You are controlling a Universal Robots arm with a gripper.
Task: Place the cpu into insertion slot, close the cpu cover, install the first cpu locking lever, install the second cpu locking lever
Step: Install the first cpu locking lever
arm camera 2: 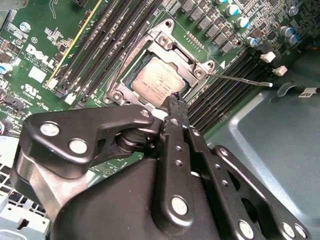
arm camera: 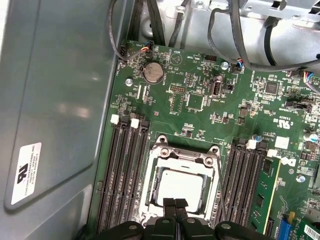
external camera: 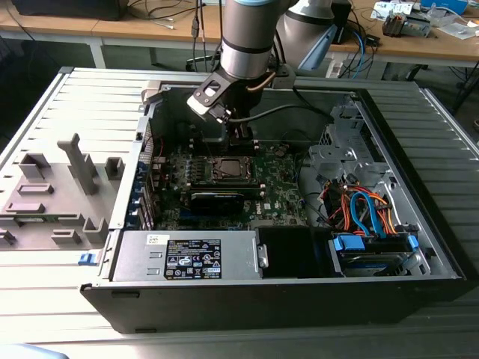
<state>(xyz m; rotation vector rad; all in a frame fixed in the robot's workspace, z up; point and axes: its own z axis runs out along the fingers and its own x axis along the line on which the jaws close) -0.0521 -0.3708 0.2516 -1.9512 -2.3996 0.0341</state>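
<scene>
The cpu (arm camera 2: 155,82) lies flat in the insertion slot (external camera: 227,169) on the green board, silvery top up. The cpu cover (arm camera 2: 172,44) is down over it, its silver frame lying around the chip in both wrist views: cover (arm camera: 183,156), cpu (arm camera: 183,184). A thin metal locking lever (arm camera 2: 242,80) sticks out sideways from the socket, away from the frame. My gripper (arm camera 2: 175,99) is shut with nothing between its fingers, its tip over the socket's edge beside the chip. In the first wrist view the gripper (arm camera: 175,202) shows both fingertips pressed together. In the exterior view the gripper (external camera: 241,139) hangs just behind the socket.
Black memory slots (arm camera: 122,170) run along both sides of the socket. A long black card (external camera: 217,200) sits in front of it. The case wall (arm camera: 55,110), cable bundles (external camera: 363,209) and the power supply (external camera: 187,256) close in the board.
</scene>
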